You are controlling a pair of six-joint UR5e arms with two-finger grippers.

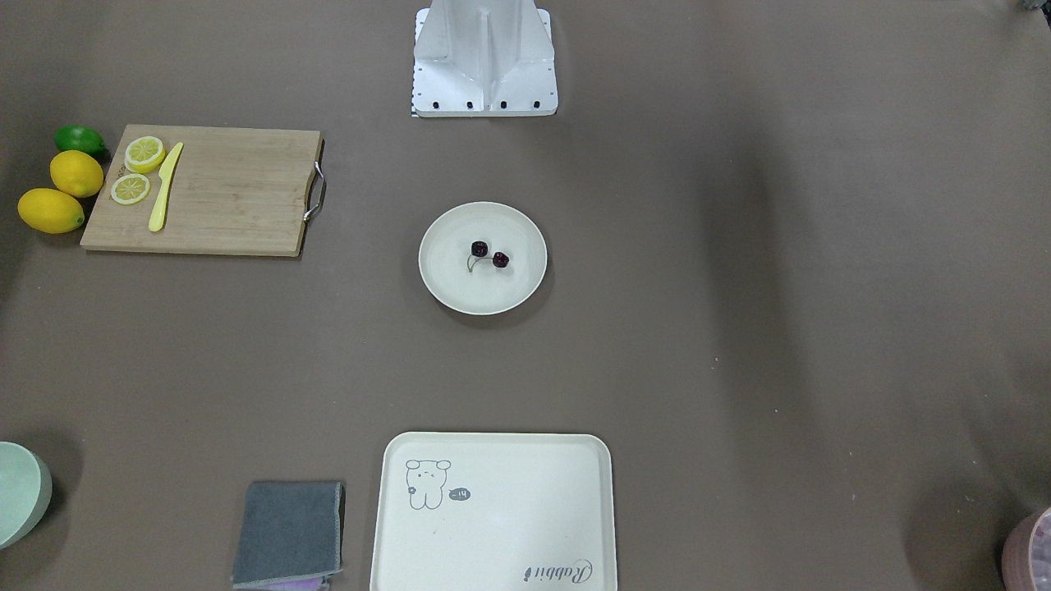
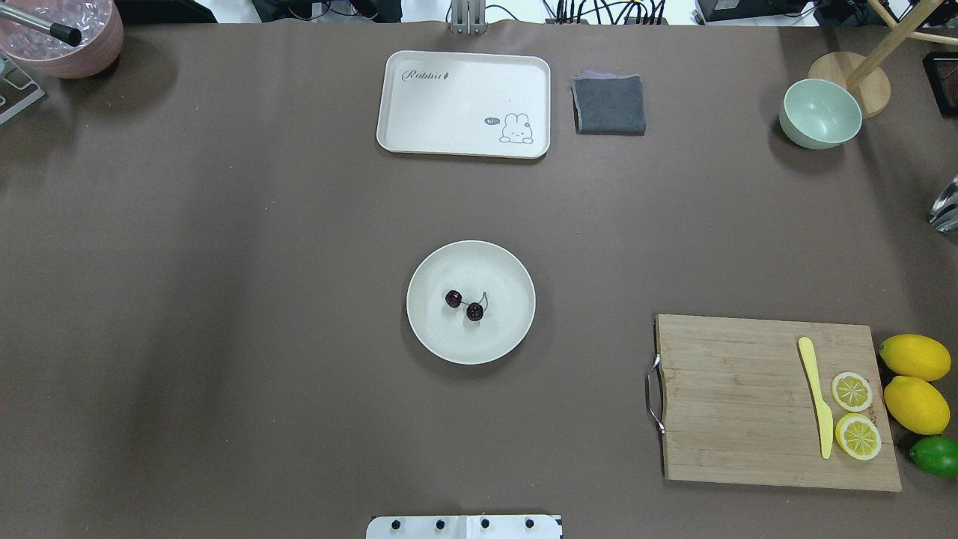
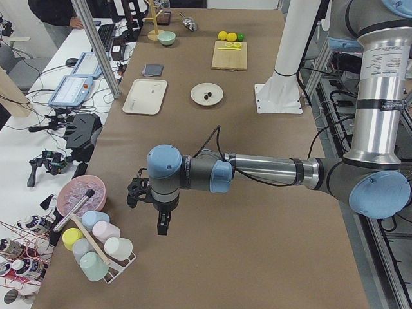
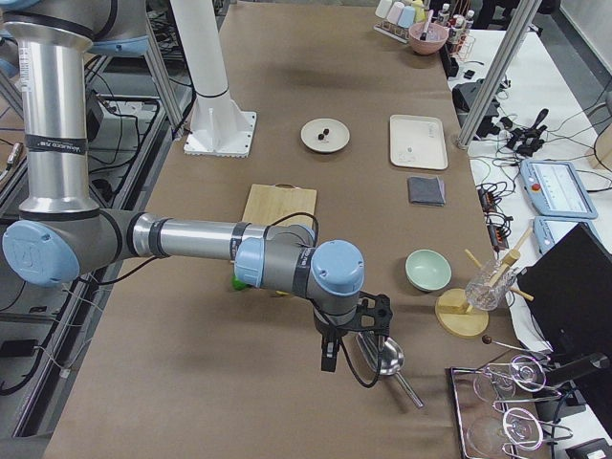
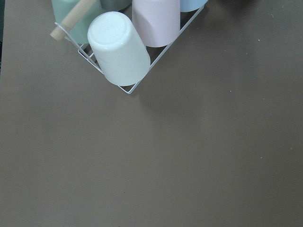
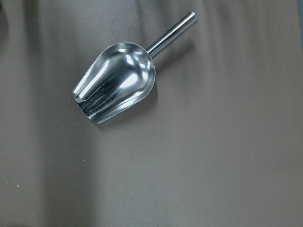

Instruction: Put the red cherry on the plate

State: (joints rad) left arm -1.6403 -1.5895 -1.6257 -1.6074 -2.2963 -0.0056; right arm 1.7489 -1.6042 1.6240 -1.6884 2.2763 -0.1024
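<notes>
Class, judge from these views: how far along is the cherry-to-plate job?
Done: the cherry lies on the plate. In hand: nothing seen; the left claw and right claw hang far from it. Left: nothing visible.

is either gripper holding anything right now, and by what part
Nothing seen held: the red cherry lies on the plate, and the left gripper and right gripper hang far from it.

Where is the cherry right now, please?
In the overhead view the cherry lies on the plate, near its middle, at the table's centre, between the tray beyond it and the robot's base.
</notes>
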